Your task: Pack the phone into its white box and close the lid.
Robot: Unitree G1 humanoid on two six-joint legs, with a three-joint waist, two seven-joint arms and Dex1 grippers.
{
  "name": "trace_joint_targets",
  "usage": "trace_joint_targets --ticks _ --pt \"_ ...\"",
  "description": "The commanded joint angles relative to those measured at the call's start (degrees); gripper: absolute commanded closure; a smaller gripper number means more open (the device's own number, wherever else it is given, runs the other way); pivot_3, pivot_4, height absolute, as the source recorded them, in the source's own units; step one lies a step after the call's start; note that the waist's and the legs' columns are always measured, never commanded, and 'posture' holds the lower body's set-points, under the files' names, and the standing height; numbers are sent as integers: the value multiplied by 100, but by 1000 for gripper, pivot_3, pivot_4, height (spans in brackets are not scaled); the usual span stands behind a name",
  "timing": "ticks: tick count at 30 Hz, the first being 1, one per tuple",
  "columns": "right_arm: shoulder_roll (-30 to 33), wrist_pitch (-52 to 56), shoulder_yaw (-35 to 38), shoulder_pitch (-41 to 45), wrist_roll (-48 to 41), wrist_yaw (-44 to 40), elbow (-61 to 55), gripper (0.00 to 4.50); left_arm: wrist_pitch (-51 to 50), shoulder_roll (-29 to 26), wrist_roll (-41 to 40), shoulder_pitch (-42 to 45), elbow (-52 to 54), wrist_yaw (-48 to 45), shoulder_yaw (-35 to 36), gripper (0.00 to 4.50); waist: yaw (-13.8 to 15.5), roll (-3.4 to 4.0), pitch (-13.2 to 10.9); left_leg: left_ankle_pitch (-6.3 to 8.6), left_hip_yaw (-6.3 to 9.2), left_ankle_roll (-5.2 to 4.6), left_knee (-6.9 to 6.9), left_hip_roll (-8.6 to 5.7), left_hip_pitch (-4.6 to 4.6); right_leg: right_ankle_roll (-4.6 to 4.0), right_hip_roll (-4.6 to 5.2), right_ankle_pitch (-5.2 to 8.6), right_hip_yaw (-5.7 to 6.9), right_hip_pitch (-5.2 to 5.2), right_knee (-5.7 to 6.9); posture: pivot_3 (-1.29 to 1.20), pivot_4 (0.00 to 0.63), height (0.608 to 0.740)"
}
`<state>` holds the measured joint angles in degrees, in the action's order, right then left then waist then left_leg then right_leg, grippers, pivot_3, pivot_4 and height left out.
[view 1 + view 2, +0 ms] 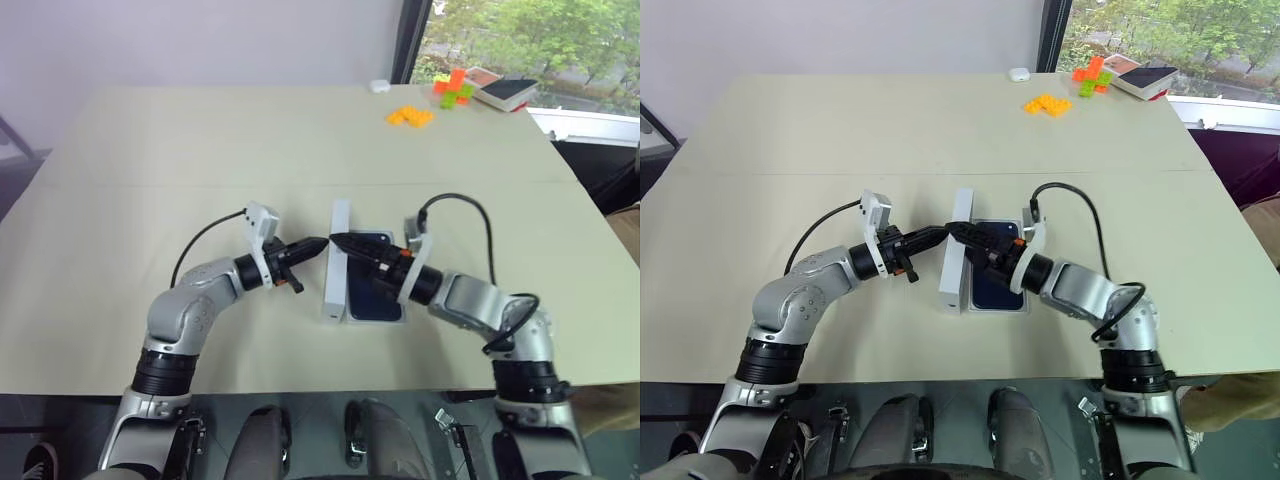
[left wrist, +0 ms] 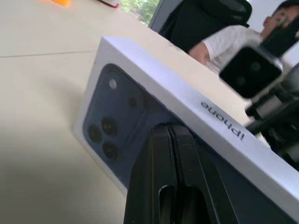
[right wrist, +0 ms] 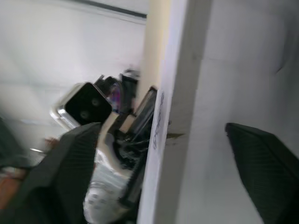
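Observation:
The white lid (image 1: pixel 338 262) stands on its long edge, along the left side of the white box (image 1: pixel 375 321). In the box lies the dark blue phone (image 1: pixel 378 298), partly hidden by my right gripper. My left gripper (image 1: pixel 318 243) is shut, and its fingers (image 2: pixel 163 186) press against the lid's printed outer face (image 2: pixel 117 116). My right gripper (image 1: pixel 342 240) hovers over the box at the lid's upper edge. In the right wrist view it (image 3: pixel 161 128) is open, with the lid's rim and white inner face (image 3: pixel 224 70) between its spread fingers, which stand clear of the lid.
Orange bricks (image 1: pixel 410 116), green and orange blocks (image 1: pixel 455 90), a red-edged white case (image 1: pixel 505 93) and a small white item (image 1: pixel 379 86) lie at the table's far right. A person in a white sleeve (image 2: pixel 224 39) sits beyond the table.

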<state>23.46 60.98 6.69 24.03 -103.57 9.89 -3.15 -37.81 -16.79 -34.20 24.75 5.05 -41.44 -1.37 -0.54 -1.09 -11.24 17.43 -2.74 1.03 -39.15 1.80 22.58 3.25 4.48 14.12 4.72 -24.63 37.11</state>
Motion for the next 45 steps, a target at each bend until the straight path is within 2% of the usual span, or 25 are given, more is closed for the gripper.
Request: trace_joint_targets --ticks 1,3,6,9,11,14,17,22,29,35,38,41,42,45 --pt "641 323 10 259 723 -1063 -157 38 102 44 -20 161 158 -50 -25 4500 4 0 0 0 2 0 0 1 0 0 -2 0 1 0 0 0 150 740" --pt "1038 544 -6 403 1047 -1636 -53 38 88 52 -8 186 134 -91 -73 4500 19 0 0 0 3 0 0 0 1 0 -2 0 2 0 0 0 150 740" --pt "1762 497 -261 593 2180 -2871 -53 38 91 83 24 213 77 -151 -153 4500 19 -1 0 2 0 -4 0 -1 1 1 -1 1 6 0 -4 0 150 740" --pt "2030 276 -490 770 3044 -3622 114 38 178 110 158 335 -75 -233 -300 4500 16 -4 -1 4 -1 -6 -1 -3 2 2 -1 1 6 0 -6 0 150 740" --pt "2190 -102 -808 924 3921 -4081 352 38 264 213 307 595 -347 -331 -497 4500 23 -4 -1 4 -1 -6 -2 -4 1 2 -1 1 6 0 -4 0 150 740" --pt "2289 -570 -1132 1068 4903 -4543 601 38 350 311 451 823 -631 -486 -679 4500 62 -4 -1 3 -2 -6 -5 -9 2 2 -1 1 6 1 -4 0 150 740" --pt "2200 -784 -1079 1264 5437 -4717 969 38 451 372 581 887 -744 -542 -793 4500 67 -4 -1 3 -7 -6 -5 -8 -2 2 -1 1 4 1 -5 0 150 740" --pt "2345 -1606 -1265 1361 6663 -5155 1329 38 376 326 507 959 -643 -334 -456 4500 112 -3 -2 3 -5 -5 -2 -5 0 2 -2 1 6 -2 -3 0 150 740" --pt "2142 -1765 -1173 1542 7272 -5566 1639 38 622 114 553 930 -631 -13 141 4500 114 -3 -2 3 -7 -5 -5 -4 0 2 3 1 6 -2 -3 0 150 740" --pt "1873 -1516 -967 1446 7095 -5817 1083 38 457 -391 535 626 -492 -1 438 4500 117 -1 -3 2 -5 -3 -2 -1 0 2 2 1 8 -2 -2 0 150 740" --pt "1870 -1610 -1024 1324 7280 -5862 855 842 491 -597 662 522 -597 -77 336 4500 126 -1 -2 2 -5 -4 -3 -2 -1 2 4 1 9 -1 -2 0 150 740" --pt "1906 -1783 -1123 1235 7465 -6007 696 2284 440 -722 796 503 -708 -123 183 4500 141 -1 -2 2 -4 -3 -8 -7 -1 2 10 1 10 4 -3 0 150 740" --pt "1911 -1789 -1126 1221 7481 -6060 647 2887 231 -738 757 525 -734 -133 141 4500 137 -2 -2 2 -6 -4 -9 -9 -1 2 12 1 9 5 -3 0 150 740" --pt "2010 -1761 -1276 1166 7626 -6287 546 4299 -532 -735 616 749 -797 -270 -131 4500 128 -2 -2 2 -6 -4 -10 -9 -1 2 12 1 8 6 -3 0 150 740"
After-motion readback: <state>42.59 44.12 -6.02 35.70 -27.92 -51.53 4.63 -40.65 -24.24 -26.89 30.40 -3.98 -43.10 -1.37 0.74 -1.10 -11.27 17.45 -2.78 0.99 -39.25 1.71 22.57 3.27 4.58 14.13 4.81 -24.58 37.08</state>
